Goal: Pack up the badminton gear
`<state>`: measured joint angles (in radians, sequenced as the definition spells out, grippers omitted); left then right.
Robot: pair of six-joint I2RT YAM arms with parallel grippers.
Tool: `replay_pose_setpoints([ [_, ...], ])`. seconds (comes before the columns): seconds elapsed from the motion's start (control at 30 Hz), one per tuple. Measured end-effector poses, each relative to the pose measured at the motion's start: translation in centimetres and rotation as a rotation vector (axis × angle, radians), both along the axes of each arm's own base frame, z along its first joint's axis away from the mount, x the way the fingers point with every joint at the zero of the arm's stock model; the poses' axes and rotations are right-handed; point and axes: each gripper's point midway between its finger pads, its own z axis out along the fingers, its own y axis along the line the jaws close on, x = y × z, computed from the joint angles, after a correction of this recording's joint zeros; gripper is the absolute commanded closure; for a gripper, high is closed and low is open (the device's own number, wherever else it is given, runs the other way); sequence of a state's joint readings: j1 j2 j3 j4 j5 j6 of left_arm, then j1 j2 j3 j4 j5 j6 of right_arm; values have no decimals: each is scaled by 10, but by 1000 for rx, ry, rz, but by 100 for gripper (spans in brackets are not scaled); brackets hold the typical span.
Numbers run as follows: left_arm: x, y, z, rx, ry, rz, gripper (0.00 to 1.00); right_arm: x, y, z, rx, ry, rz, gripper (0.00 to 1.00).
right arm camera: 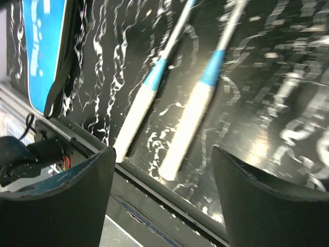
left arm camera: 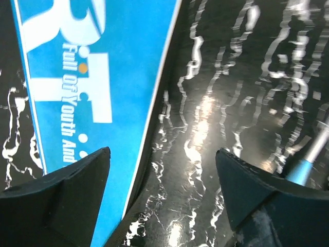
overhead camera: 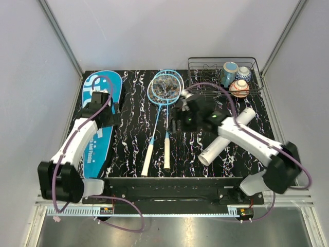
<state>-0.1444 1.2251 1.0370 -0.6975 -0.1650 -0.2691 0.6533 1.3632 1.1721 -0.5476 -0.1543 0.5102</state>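
The surface (overhead camera: pixel 131 123) is black, veined with white like marble, and glossy enough to throw back the light. Pale grey walls (overhead camera: pixel 154 31) close it in on three sides, with metal posts (overhead camera: pixel 61 41) at the back corners.

One teal bag (overhead camera: pixel 114 85) lies lengthwise along the left edge. Two rackets (overhead camera: pixel 167 87) lie in the middle, their blue heads overlapping toward the back. Their white handles (overhead camera: pixel 147 160) point to the near edge and lie slightly apart. Dark marks show on the strings. One white tube (overhead camera: pixel 213 151) lies slantwise on the right, its middle hidden under the right arm. One black wire rack (overhead camera: pixel 205 64) stands at the back right corner and holds three cups (overhead camera: pixel 239 88).

The left pincer (left arm camera: pixel 162 152) hangs over the bag's right edge, its fingers spread and nothing between them. The right pincer (right arm camera: pixel 163 152) is above the racket handles, likewise spread and holding nothing.
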Motion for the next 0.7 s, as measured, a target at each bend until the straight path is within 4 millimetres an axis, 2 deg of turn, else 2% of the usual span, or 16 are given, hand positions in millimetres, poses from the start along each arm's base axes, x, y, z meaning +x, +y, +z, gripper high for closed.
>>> replay_pose_setpoints([
  [0.1, -2, 19, -34, 43, 144, 73, 22, -15, 56, -33, 3, 71, 130, 33],
  [0.13, 1, 22, -42, 55, 172, 81, 23, -18, 69, -44, -1, 91, 156, 44],
  [0.2, 8, 26, -59, 77, 223, 97, 23, -20, 95, -63, 2, 120, 198, 51],
  [0.27, 17, 31, -74, 98, 275, 109, 22, -21, 114, -79, 10, 148, 226, 57],
  [0.33, 36, 35, -87, 110, 318, 114, 21, -23, 131, -96, 9, 170, 250, 62],
  [0.43, 57, 40, -110, 139, 363, 117, 24, -30, 152, -114, 4, 193, 293, 64],
  [0.47, 58, 42, -116, 150, 375, 118, 28, -34, 158, -119, 1, 198, 309, 65],
  [0.53, 56, 47, -125, 183, 403, 117, 42, -43, 171, -126, -1, 208, 345, 65],
  [0.7, 57, 53, -127, 223, 403, 116, 78, -56, 191, -137, -4, 219, 404, 66],
])
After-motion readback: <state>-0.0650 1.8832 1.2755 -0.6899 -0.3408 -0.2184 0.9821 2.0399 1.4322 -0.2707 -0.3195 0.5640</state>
